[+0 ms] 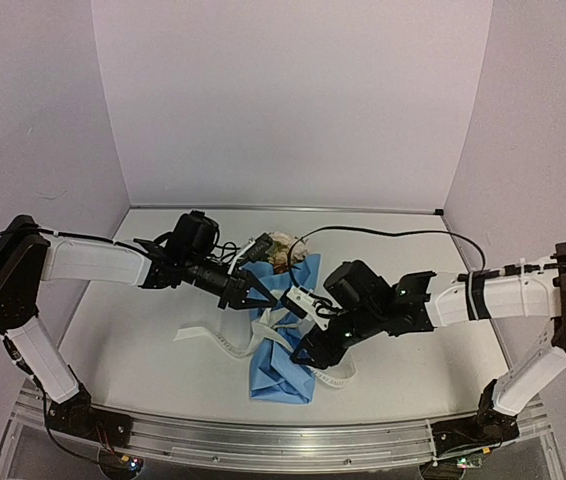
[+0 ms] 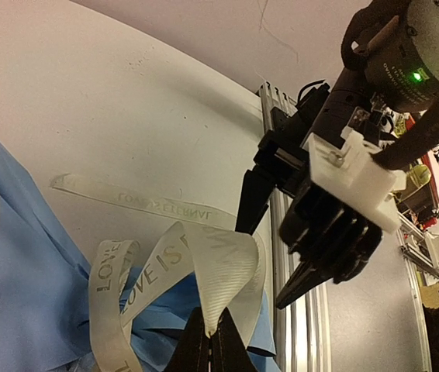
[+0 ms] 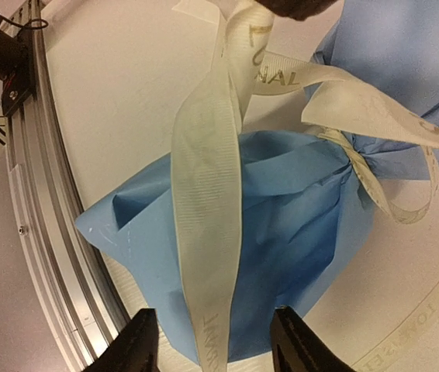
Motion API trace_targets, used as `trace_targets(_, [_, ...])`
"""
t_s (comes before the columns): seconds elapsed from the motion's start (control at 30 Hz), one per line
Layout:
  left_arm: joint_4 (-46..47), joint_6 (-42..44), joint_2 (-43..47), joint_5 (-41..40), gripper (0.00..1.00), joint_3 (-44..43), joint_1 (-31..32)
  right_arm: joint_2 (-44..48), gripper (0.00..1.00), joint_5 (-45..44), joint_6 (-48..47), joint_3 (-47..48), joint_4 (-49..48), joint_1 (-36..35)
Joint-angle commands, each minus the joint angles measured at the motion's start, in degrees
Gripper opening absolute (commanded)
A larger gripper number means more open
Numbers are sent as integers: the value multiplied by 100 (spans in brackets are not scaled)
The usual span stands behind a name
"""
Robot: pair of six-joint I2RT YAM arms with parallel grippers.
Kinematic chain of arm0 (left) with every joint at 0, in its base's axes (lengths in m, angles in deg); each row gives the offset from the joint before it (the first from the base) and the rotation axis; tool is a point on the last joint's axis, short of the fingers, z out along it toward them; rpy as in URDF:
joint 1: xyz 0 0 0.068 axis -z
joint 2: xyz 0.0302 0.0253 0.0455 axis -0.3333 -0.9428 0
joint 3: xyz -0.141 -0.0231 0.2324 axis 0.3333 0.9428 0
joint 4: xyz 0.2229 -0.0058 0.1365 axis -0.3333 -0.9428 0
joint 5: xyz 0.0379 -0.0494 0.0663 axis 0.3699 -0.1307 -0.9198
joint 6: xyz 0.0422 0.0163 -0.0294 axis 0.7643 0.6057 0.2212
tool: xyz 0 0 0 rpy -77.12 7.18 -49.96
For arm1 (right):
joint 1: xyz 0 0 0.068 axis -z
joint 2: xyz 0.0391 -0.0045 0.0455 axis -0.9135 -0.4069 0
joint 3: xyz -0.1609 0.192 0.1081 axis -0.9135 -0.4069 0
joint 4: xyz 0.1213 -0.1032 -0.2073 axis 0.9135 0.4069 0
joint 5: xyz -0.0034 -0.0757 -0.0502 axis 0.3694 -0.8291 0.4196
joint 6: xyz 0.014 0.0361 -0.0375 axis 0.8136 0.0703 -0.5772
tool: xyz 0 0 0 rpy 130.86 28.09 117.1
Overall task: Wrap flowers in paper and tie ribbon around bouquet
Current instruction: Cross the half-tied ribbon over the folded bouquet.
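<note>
We judge the wrapping done, the tying not: the bouquet (image 1: 281,345) lies mid-bench (image 1: 143,300), flowers (image 1: 278,248) toward 12 o'clock, its waist bound by the ribbon (image 2: 204,263) — our left hand (image 2: 210,329) pinches a loop, and our right hand (image 3: 216,337) stands open astride a strand.

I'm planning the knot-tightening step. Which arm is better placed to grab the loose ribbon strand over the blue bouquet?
Probably right. The right gripper is open, a strand of the ribbon running between its fingers above the bouquet; the left gripper is shut on another ribbon loop.
</note>
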Motion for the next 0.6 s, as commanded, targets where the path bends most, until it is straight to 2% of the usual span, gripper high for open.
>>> trace_targets(0.0, [-30,81,-37,127,1,-301,-26,-251,42,-254,-62,346,79,-12])
trace_targets(0.13, [-38,80,1,15,1,-268,-27,-302,28,-366,37,349,76,-11])
trace_targets(0.3, [421,-229,211,-241,1,32,-27,-185,1,-616,201,295,74,-10])
trace_targets(0.43, [1078,-629,480,-598,1,466,-26,-126,0,-889,501,271,65,-9])
trace_targets(0.57, [2132,-1173,927,-1023,1,1137,-26,-181,0,-1201,958,245,86,24])
